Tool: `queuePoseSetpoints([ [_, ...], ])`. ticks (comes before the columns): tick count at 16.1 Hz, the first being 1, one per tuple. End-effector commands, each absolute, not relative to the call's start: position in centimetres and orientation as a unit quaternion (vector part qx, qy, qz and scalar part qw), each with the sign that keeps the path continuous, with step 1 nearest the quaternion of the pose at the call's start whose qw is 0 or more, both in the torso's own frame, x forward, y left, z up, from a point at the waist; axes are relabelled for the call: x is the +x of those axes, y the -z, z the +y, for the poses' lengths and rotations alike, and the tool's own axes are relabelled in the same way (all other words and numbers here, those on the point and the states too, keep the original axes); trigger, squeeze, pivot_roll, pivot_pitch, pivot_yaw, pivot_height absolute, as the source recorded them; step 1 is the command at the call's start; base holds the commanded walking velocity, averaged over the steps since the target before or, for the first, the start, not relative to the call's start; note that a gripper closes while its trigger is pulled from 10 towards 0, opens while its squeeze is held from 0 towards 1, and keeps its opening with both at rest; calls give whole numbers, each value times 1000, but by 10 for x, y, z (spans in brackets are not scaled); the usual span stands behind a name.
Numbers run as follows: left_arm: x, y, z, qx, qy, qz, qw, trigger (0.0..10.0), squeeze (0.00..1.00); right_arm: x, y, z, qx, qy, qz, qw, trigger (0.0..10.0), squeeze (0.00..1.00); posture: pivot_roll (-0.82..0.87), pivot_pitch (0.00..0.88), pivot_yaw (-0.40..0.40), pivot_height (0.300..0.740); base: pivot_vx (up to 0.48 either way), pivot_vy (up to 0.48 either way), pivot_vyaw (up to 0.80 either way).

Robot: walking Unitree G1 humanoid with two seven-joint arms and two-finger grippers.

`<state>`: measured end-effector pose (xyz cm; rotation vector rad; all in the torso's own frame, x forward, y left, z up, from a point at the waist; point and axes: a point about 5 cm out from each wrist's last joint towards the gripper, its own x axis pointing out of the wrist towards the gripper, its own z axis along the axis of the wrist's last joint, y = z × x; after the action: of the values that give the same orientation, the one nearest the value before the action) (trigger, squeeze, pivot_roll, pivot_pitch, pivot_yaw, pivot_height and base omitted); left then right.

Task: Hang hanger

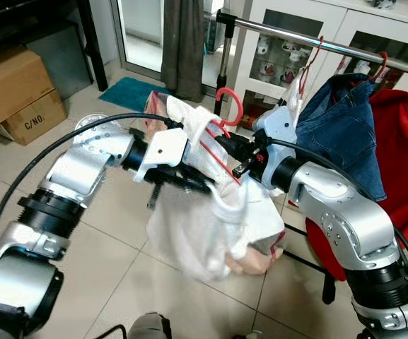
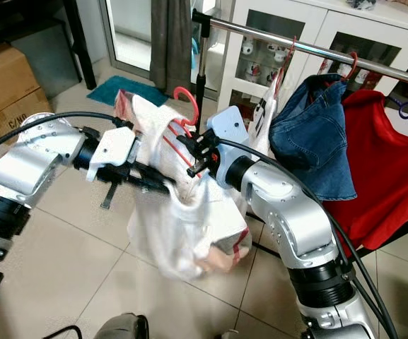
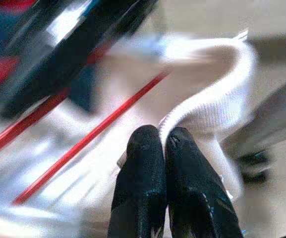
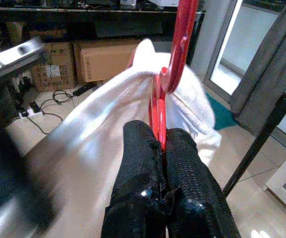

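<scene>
Both arms up in front of the clothes rail (image 1: 310, 41). Right hand (image 4: 162, 141) closed on red hanger (image 1: 226, 116), fingers pinching the wire just below the hook; hook points up, free in air, not on the rail. White garment (image 1: 218, 226) draped on the hanger, hanging down in a bunch between the two arms, w/ a pinkish patch at its lower edge. Left hand (image 3: 163, 146) closed on the garment's ribbed white collar edge, fingers pressed together w/ fabric nipped at the tips; red hanger wires run across just beyond, blurred.

Rail runs across upper right, on a black upright post. Already on it: denim garment (image 1: 341, 123) and red garment (image 1: 401, 162), each on its own hanger, side by side, denim partly over the red. Held hanger sits below rail level and to the left of the denim, near the post.

Behind: white cabinet (image 1: 288, 28) w/ glass doors, grey curtain (image 1: 182, 42), teal mat (image 1: 129, 92) on tiled floor (image 1: 105, 268). Cardboard boxes (image 1: 16, 92) far left.
</scene>
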<state>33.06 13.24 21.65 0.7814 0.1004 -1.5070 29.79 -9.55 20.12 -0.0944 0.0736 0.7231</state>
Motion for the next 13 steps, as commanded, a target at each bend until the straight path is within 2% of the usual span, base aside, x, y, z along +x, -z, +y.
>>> queuePoseSetpoints([
  [1,338,-227,133,382,631,27,674,0,0,299,-211,-100,-43,-349,20,936,10000,0,30,24,-47,740,0,0,0],
  [2,343,-229,137,397,606,25,689,0,0,299,-211,-100,-43,-348,20,936,10000,0,27,23,-47,740,0,0,0],
  [3,348,-237,142,390,579,12,716,0,0,298,-211,-101,-43,-348,21,936,10000,0,27,24,-50,740,0,0,0],
  [5,350,-245,143,363,567,-11,740,0,0,297,-210,-101,-43,-350,24,935,10000,0,30,24,-54,740,0,0,0],
  [6,348,-246,140,347,571,-24,743,10000,0,297,-210,-101,-42,-351,24,935,10000,0,32,24,-56,740,0,0,0],
  [7,338,-246,133,308,607,-36,732,10000,0,297,-210,-101,-39,-352,25,935,10000,0,34,24,-57,740,0,0,0],
  [8,330,-244,129,280,635,-37,718,10000,341,298,-210,-102,-37,-352,25,935,10000,0,33,25,-57,740,0,0,0],
  [9,326,-244,131,274,642,-33,716,10000,1000,298,-210,-105,-37,-351,26,935,10000,0,33,25,-57,740,0,0,0],
  [13,321,-247,158,273,625,-5,731,10000,1000,297,-208,-118,-57,-355,39,932,10000,0,38,27,-58,740,0,0,0],
])
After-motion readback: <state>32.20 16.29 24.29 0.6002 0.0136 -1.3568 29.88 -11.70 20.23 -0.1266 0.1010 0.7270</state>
